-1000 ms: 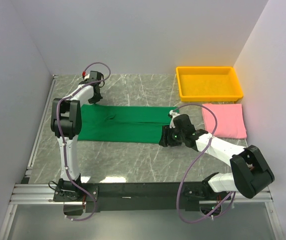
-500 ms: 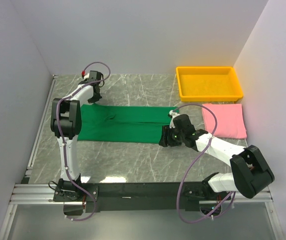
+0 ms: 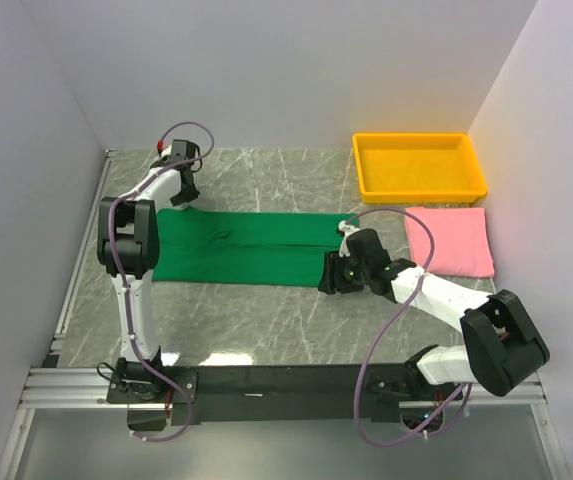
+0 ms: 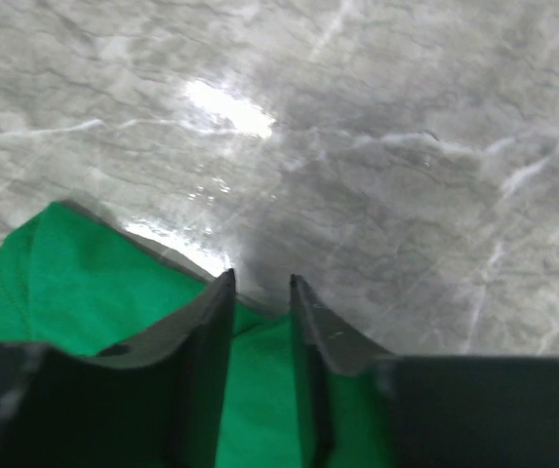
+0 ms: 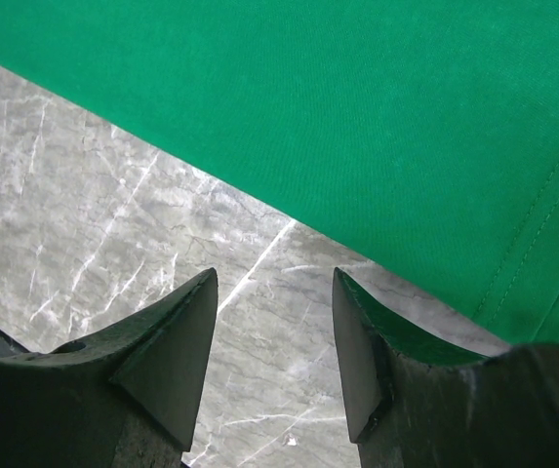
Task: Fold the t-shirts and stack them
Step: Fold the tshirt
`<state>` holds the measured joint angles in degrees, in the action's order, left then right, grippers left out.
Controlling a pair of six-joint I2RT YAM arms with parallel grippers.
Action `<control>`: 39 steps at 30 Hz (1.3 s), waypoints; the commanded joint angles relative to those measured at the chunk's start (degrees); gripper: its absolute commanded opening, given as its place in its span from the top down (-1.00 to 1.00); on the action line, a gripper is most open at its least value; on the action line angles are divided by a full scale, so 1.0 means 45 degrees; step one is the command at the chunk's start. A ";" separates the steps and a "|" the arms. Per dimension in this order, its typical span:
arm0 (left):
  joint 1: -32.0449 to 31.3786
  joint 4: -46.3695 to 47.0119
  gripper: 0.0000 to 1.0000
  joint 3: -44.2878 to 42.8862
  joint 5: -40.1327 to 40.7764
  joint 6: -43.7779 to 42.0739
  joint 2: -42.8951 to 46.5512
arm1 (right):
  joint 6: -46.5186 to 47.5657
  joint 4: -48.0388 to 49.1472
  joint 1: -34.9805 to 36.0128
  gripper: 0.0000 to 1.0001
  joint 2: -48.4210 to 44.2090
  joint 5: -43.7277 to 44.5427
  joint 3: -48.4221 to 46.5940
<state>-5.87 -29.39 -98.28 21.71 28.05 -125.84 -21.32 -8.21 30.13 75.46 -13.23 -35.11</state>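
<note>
Grey marble table (image 3: 266, 320). A green t-shirt (image 3: 246, 248) lies flat across the middle, spread left to right. A pink t-shirt (image 3: 451, 240), folded to a rectangle, lies at right. A yellow tray (image 3: 422, 193) sits far right, just beyond it.

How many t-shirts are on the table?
2. The green t-shirt lies spread flat in the middle; the pink t-shirt sits folded on the right, next to the yellow tray. No others show.

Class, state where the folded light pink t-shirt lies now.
Top view: the folded light pink cloth t-shirt lies on the right, just in front of the yellow plastic tray, right of the dark green t-shirt.
</note>
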 commanded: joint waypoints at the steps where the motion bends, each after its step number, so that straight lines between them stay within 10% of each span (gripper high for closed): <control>1: -0.0024 0.0144 0.28 -0.0075 -0.0665 0.0055 0.0504 | 0.0129 0.0144 0.0121 -0.15 0.0125 -0.0048 -0.0342; 21: -0.0043 -0.0403 0.29 -0.0406 -0.1231 -0.0082 -0.0609 | 0.0070 0.0280 0.0160 -0.15 0.0106 -0.0008 -0.0147; 29: -0.0044 -0.0364 0.95 -0.0348 -0.1154 -0.0199 -0.0688 | 0.0090 0.0281 0.0179 -0.15 0.0087 -0.0008 -0.0166; 39: -0.0024 -0.0071 0.99 -0.0133 -0.0685 -0.0355 0.0093 | 0.0070 0.0261 0.0179 -0.15 0.0145 -0.0008 -0.0185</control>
<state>-5.98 -29.67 -98.83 17.43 27.20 -127.76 -21.34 -8.16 30.41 75.99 -13.23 -35.14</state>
